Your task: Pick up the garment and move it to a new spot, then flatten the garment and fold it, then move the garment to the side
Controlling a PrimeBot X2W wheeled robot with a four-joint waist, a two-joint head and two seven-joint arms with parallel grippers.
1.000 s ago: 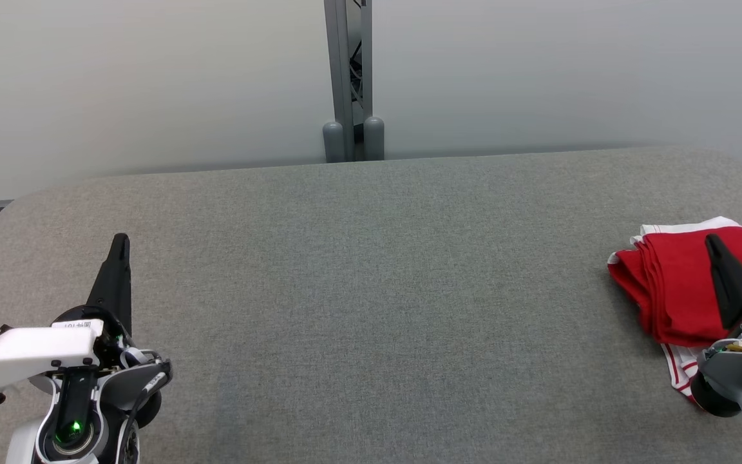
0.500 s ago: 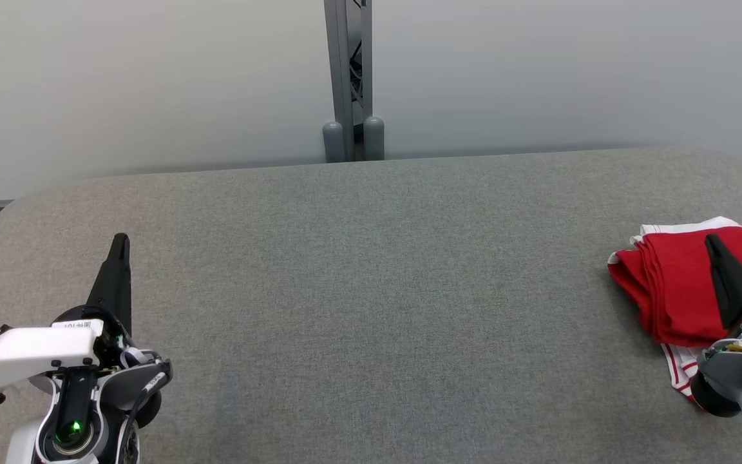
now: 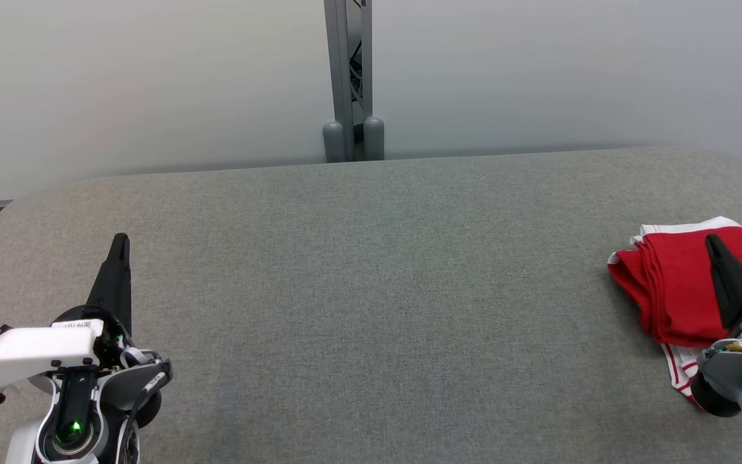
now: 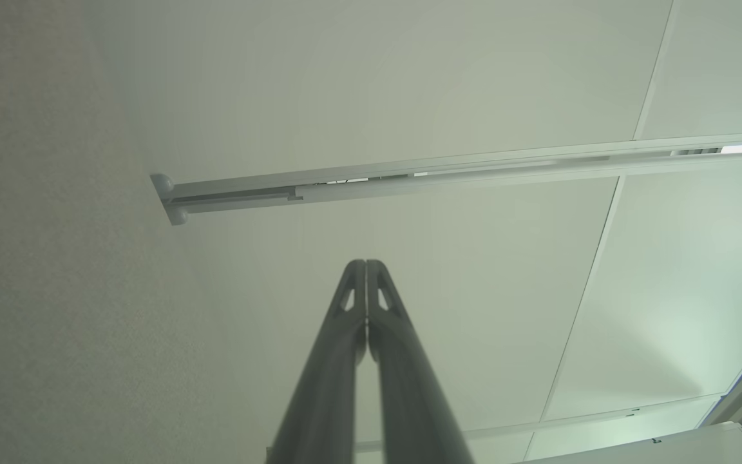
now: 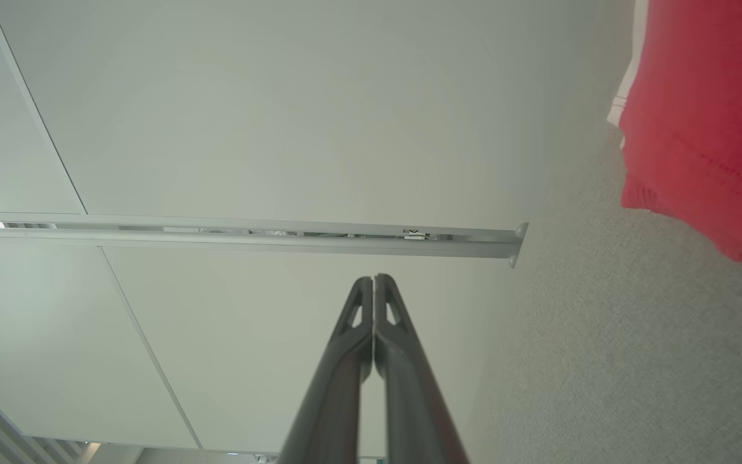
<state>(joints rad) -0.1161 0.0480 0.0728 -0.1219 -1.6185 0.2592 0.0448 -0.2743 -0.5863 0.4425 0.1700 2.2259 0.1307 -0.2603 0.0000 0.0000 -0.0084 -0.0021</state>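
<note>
1. My right gripper (image 3: 710,240) sits at the lower right of the head view. Its two dark fingers are pressed together into a single point, and nothing is caught between them.
2. In that view those fingers lie across the garment (image 3: 667,283). In my right wrist view the red cloth is off to the upper right, apart from the fingertips. I cannot tell whether any part of the gripper touches the fabric.
3. The garment is a folded red bundle with white, red-striped cloth showing at its far and near edges. It rests on the table (image 3: 371,290) close to the right-hand edge, and several stacked folds show along its left side.
4. My left gripper (image 3: 120,240) is at the lower left of the head view, well apart from the garment. It is closed too: in my left wrist view the two fingers meet at the tips and hold nothing.
5. A green light (image 3: 76,426) glows on my left wrist, below the white housing.
6. The table is covered in grey woven fabric and has rounded far corners. The wide stretch between my two grippers is bare cloth.
7. Behind the table stands a pale wall (image 3: 152,84). A grey metal post (image 3: 347,71) rises at the middle of it, with two rounded feet at its base just beyond the table's far edge.
</note>
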